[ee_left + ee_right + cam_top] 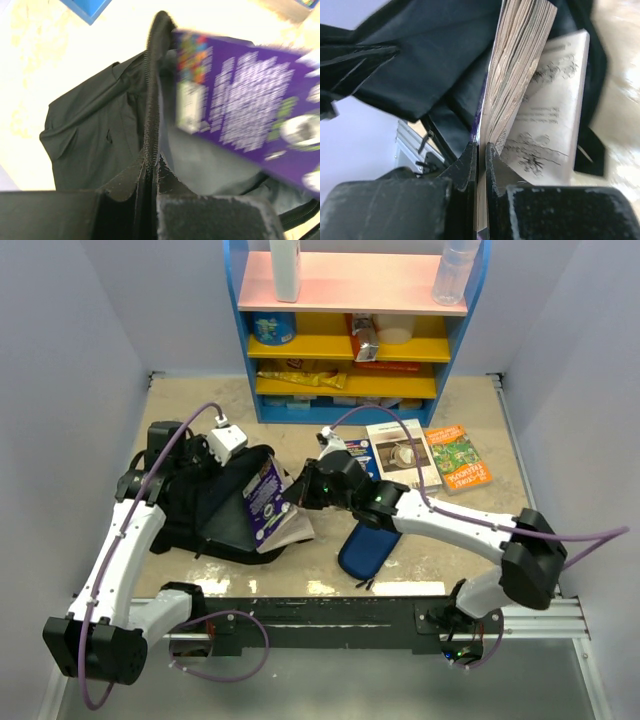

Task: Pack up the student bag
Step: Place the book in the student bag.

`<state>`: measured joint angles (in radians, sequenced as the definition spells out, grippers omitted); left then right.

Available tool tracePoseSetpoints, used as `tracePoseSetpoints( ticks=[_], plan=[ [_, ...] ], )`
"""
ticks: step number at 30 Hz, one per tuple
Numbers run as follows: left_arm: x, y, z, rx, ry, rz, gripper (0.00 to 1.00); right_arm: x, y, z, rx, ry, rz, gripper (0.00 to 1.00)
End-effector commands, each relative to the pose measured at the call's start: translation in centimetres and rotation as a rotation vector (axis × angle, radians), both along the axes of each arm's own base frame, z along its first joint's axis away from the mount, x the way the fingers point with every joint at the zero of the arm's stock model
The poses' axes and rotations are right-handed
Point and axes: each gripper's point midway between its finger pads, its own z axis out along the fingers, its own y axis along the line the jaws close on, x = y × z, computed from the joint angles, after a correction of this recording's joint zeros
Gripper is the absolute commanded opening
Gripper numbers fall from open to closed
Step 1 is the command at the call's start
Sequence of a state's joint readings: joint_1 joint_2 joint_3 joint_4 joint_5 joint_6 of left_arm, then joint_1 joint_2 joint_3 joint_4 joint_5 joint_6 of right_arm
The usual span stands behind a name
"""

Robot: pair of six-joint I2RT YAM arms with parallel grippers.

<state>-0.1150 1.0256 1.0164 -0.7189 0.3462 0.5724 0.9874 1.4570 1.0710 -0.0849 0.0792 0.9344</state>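
1. Black fabric student bag (195, 510) lies on the left half of the table (190, 400). Its main compartment gapes toward the right arm.
2. Left gripper (148, 179): fingers clenched on the bag's zipper rim (150, 100), lifting it so the mouth stands open.
3. Right gripper (480, 154): pinched tight on a thin part of the purple book (265, 495), the cover by the look of it (the page block fans loose to one side in the wrist view).
4. Book position: tilted, its leading part over the grey lining inside the mouth, the rest outside. Not yet seated.
5. Judged step: sliding the book into the main compartment.
6. Notes for doing it well:
   - Drive the book edge-first toward the bottom of the bag, in line with its cover and not across it.
   - Hold the rim high and taut on the left side so the opening does not sag onto the book.
   - Watch the loose pages. They could catch on the zipper and fold back.
   - Let go only once the book's weight rests inside the bag.
7. Not yet packed: three books (400, 452) (457, 458) and a dark-blue pencil case (368, 548), to the right of the bag.
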Motion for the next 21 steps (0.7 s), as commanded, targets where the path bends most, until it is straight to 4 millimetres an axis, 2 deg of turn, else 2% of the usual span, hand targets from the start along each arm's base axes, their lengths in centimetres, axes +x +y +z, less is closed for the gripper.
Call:
tracePoseSetpoints(
  ticks=[1,2,3,6,12,14,17,18,20,21],
  plan=[
    [1.2,-1.5,4.8,-0.083,-0.129,-0.055,0.0,1.5,5.1,3.8,0.224,-0.1,0.072,0.0],
    [1.1,-1.7,4.8,-0.09,-0.128,-0.065,0.0,2.2,5.9,2.2,0.193,-0.089,0.073,0.0],
    [1.0,-1.9,4.9,-0.091,-0.128,-0.073,0.0,2.7,6.7,3.3,0.2,-0.12,0.082,0.0],
    [0.8,-1.9,4.8,-0.087,-0.124,-0.087,0.0,2.8,6.9,-0.3,0.089,-0.076,0.096,0.0],
    [0.5,-2.2,3.9,-0.099,-0.104,-0.097,0.0,2.6,4.0,-8.8,-0.177,-0.008,0.084,0.0],
    [0.3,-2.5,3.9,-0.112,-0.1,-0.113,0.0,3.1,3.7,-9.7,-0.198,-0.02,0.062,0.0],
    [0.1,-2.9,4.3,-0.124,-0.096,-0.137,0.0,4.2,4.3,-10.5,-0.2,-0.05,0.037,0.0],
    [0.0,-2.9,4.3,-0.12,-0.096,-0.148,0.0,4.8,5.0,-9.9,-0.187,-0.072,0.031,0.0],
    [-0.2,-3.2,4.4,-0.127,-0.089,-0.162,0.0,5.9,6.0,-10.9,-0.203,-0.079,0.017,0.0],
    [-0.4,-3.2,4.4,-0.127,-0.085,-0.167,0.0,6.8,7.1,-9.6,-0.181,-0.107,0.011,0.0]
  ],
)
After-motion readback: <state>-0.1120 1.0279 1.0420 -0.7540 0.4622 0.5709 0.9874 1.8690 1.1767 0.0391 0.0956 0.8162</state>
